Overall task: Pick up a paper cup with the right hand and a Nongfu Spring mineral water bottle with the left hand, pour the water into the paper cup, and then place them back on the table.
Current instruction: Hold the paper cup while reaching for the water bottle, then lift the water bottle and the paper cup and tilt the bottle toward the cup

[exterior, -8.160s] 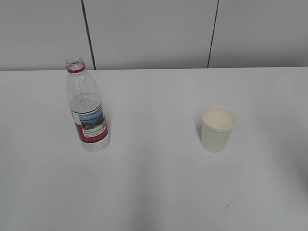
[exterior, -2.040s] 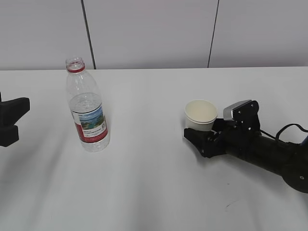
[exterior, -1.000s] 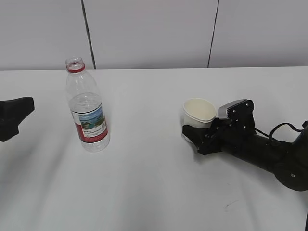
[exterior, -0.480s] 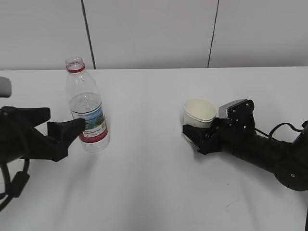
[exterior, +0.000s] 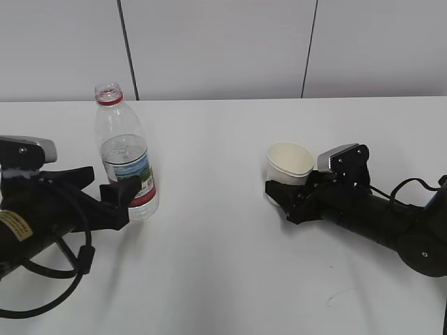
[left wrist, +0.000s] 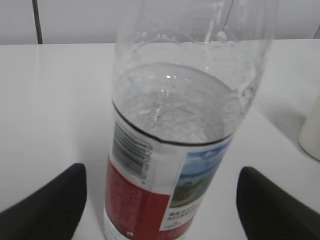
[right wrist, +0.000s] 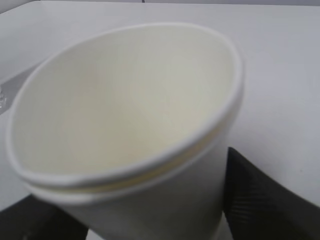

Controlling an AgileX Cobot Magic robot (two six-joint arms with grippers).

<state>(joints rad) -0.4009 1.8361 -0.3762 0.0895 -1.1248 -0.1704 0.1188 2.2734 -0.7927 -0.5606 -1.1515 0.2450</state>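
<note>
The Nongfu Spring mineral water bottle (exterior: 126, 157) stands upright on the white table (exterior: 223, 279), uncapped and partly filled. My left hand gripper (exterior: 114, 180) is open, and its two black fingers are just short of the bottle's label. In the left wrist view the bottle (left wrist: 175, 150) fills the middle, with a gap to each fingertip (left wrist: 47, 210) of the gripper (left wrist: 162, 212). My right hand gripper (exterior: 288, 197) is shut on the paper cup (exterior: 289, 162), which tilts slightly left. The right wrist view shows the empty cup (right wrist: 125, 100) between the fingers of the gripper (right wrist: 150, 215). The cup's base is hidden.
A grey panelled wall (exterior: 223, 49) runs along the table's far edge. A small dark scratch mark (exterior: 334, 296) lies near the front right. A black cable (exterior: 66, 279) loops under the left arm.
My left arm has moved right, so its open fingers now are just short of the bottle. My right gripper and the cup have stayed still over the last second.
</note>
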